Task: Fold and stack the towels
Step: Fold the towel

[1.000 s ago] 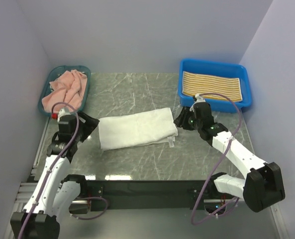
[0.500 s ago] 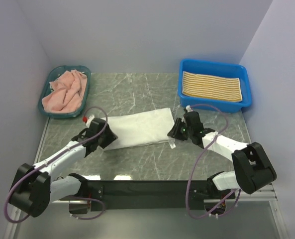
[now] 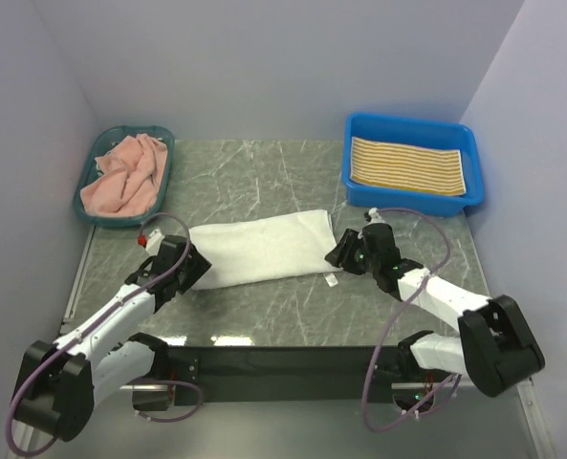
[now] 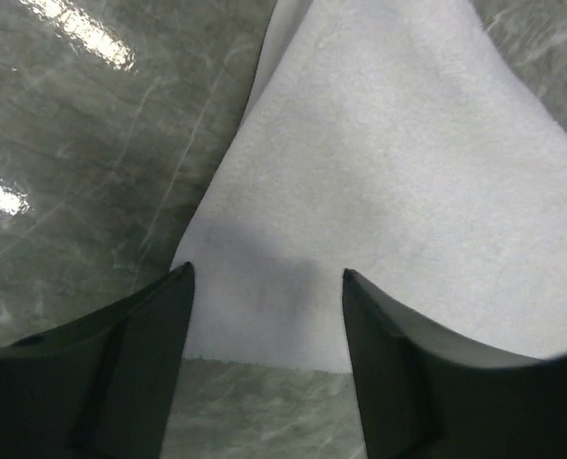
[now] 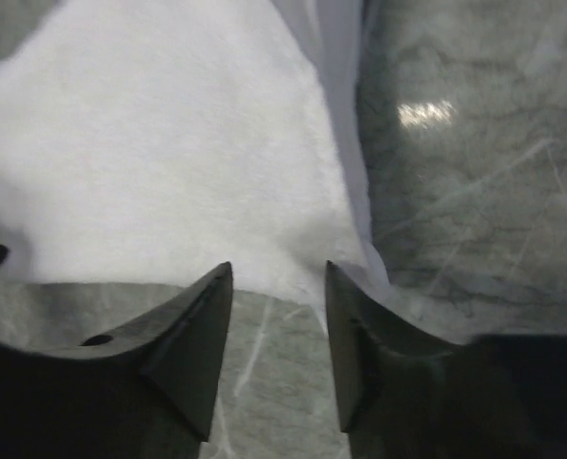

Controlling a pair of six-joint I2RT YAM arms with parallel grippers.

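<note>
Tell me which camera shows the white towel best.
The top external view: the white towel shows at full length on the table. The left wrist view shows only one end of it, the right wrist view only the other end's corner.

The white towel (image 3: 259,249) lies folded into a long flat band on the surface (image 3: 264,182) in the middle of the frame, its right end slightly higher. The salmon pink towel (image 3: 125,174) sits crumpled in the teal basket (image 3: 165,163) at upper left. The yellow-and-white striped towel (image 3: 407,165) lies folded flat in the blue bin (image 3: 407,199) at upper right.
</note>
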